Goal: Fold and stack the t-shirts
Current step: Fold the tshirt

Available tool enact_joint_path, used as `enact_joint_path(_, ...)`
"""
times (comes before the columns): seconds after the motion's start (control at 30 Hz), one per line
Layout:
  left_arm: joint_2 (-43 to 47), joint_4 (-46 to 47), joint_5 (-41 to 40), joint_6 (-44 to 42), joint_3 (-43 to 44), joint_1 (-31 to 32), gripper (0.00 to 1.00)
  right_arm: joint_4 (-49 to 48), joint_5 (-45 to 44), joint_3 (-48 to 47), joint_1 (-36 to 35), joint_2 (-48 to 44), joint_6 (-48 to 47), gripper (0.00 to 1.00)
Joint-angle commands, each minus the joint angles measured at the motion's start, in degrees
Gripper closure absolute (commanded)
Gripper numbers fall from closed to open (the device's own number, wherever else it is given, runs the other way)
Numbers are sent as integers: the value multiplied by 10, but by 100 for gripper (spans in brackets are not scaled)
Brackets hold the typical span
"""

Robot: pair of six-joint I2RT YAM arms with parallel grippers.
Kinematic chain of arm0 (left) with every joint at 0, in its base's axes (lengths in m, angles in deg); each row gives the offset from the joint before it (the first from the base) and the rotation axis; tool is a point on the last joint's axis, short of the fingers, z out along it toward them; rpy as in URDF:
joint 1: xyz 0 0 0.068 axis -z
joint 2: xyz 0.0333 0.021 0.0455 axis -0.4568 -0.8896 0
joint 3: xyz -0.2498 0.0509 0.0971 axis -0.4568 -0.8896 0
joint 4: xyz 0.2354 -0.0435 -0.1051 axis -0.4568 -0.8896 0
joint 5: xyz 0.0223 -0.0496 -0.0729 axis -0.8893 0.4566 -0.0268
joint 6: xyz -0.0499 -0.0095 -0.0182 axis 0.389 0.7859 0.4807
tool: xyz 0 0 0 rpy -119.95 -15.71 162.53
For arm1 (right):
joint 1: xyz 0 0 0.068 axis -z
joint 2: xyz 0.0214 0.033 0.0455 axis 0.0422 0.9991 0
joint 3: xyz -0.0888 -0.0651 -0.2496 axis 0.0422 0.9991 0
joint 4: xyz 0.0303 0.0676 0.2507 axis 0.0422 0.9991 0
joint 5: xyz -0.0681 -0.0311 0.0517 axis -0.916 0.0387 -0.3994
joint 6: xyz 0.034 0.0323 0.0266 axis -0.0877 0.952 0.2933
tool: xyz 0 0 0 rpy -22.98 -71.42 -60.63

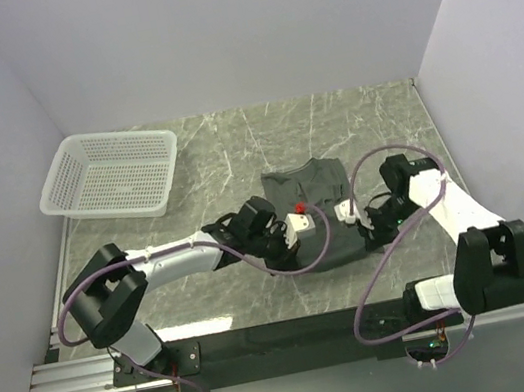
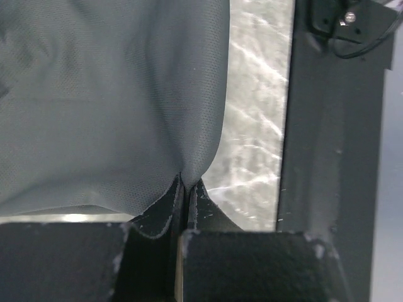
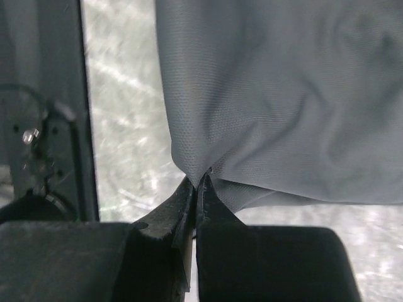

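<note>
One t-shirt (image 1: 306,185), dark grey-green, lies on the marble-pattern desk (image 1: 234,150), right of centre and about midway between the far and near edges.

Top view: the far part of the shirt lies flat. The near part is partly covered by both arms. The left gripper (image 1: 294,233) sits over the shirt's near left portion and the right gripper (image 1: 354,210) at its right side. The wrist housings hide the fingertips from above, so jaw state cannot be read in this view. A white mesh basket (image 1: 105,139) stands at the far left corner, well apart from the shirt. Neither wrist view shows it.

Left wrist view: the jaws are pressed together on a fold of the t-shirt (image 2: 107,107). The cloth fans out from the pinch and fills most of the frame. A strip of desk shows to the right, then a dark bar (image 2: 327,157).

Right wrist view: same finding, mirrored. The jaws are clamped on a pinch of the t-shirt (image 3: 283,94), with creases radiating from the tips. Bare desk shows to the left. The gripped edges are lifted off the desk.
</note>
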Motion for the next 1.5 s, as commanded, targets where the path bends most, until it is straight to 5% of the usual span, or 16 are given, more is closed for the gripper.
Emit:
enact_joint_path(0.0, 22, 5, -15, 43, -6, 26, 100, 36, -36, 29, 2, -36, -67, 100)
enact_joint_path(0.27, 68, 12, -19, 79, -32, 82, 99, 94, -44, 83, 2, -139, -115, 100)
enact_joint_path(0.43, 85, 9, -42, 90, -27, 79, 100, 77, -19, 50, 2, -127, -82, 100)
enact_joint_path(0.9, -87, 15, 23, 9, 208, -124, 100, 39, 75, -355, 9, 214, 90, 100)
enact_joint_path(1.07, -139, 59, 8, 36, 213, -186, 100, -24, 94, -473, 9, 340, 199, 100)
enact_joint_path(1.23, -156, 160, -14, 79, 184, -236, 100, -137, 79, -498, 5, 403, 350, 100)
enact_joint_path(1.47, -249, 88, -13, 65, 282, -238, 100, -169, 28, -540, -2, 465, 413, 100)
